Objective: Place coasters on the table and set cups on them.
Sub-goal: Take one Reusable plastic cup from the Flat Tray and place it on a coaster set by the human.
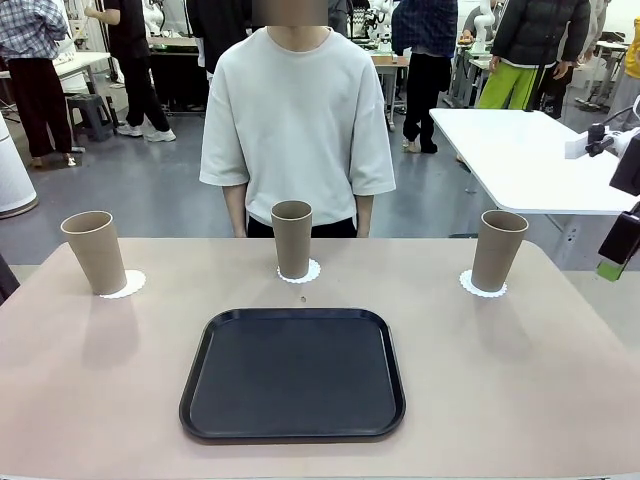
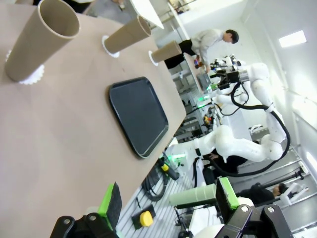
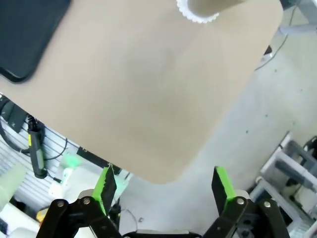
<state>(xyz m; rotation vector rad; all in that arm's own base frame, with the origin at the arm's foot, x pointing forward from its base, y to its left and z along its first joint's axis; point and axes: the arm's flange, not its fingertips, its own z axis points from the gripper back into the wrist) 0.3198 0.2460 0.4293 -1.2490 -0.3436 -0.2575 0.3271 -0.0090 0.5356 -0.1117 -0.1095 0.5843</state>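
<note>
cups (image 1: 292,237) well apart from tool (image 3: 165,191)

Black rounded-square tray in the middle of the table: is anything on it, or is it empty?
Empty. The black rounded-square tray shows bare dark surface edge to edge; all three tan tumblers stand beyond it on white doilies.

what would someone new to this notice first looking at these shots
Most striking is the row of three tan cups, each upright on its own white coaster: the left cup, the middle cup and the right cup along the far side of the beige table. Next comes the big black tray, bare, nearer the robot's side at the middle. A person in a pale T-shirt stands right behind the middle cup.
</note>
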